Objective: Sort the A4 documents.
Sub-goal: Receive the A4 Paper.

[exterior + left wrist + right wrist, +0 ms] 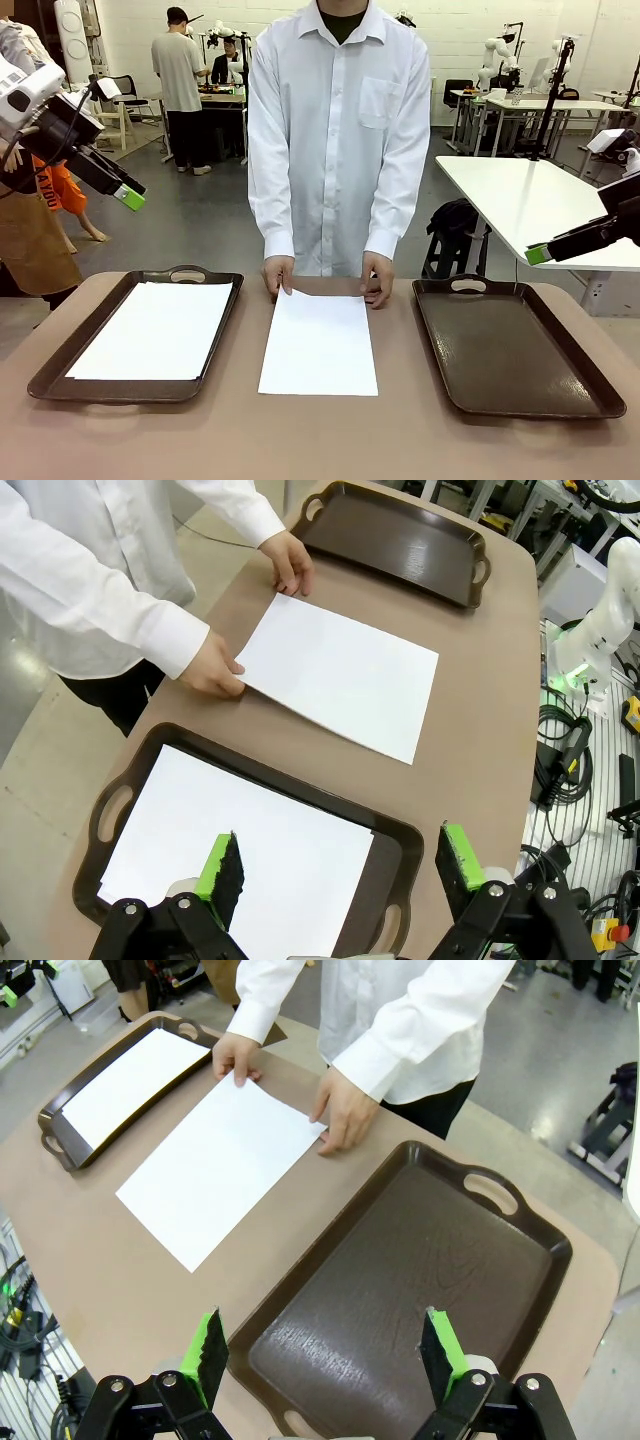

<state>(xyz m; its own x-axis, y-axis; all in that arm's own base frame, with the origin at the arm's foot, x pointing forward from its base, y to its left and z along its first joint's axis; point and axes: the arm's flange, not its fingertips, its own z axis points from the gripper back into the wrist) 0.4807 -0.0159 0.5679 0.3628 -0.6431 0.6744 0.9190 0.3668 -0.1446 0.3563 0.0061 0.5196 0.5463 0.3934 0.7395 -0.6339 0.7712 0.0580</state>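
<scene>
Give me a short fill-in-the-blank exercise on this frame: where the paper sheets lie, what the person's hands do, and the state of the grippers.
1. The loose white paper sheet lies on the table between two dark brown handled ____.
2. The tray on the robot's ____ side holds white paper; the other tray holds none.
3. The person's hands rest on that loose sheet's ____ edge.
4. Both the left gripper and the right gripper are ____.

Missing words: trays; left; far; open
</scene>
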